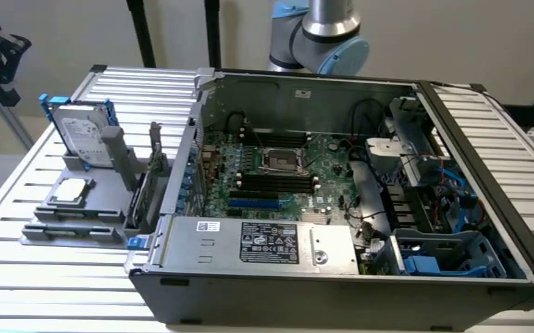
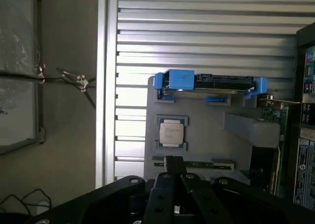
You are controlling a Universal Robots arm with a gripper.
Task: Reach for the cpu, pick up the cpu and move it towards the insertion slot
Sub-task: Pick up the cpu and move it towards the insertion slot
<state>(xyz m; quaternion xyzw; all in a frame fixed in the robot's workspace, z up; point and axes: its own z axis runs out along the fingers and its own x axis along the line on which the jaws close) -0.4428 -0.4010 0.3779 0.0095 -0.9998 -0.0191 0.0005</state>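
Cpu (image 1: 71, 192) lies flat in grey holder (image 1: 100, 208) recess, at exterior view's left of pc case (image 1: 341, 295), top face exposed for pickup. Gripper (image 2: 173, 161) closed, empty, well apart from it.

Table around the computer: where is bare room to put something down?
The table is bare at the exterior view's left of the grey holder and in front of the computer case. The holder, with hard drive and cpu, is crowded.
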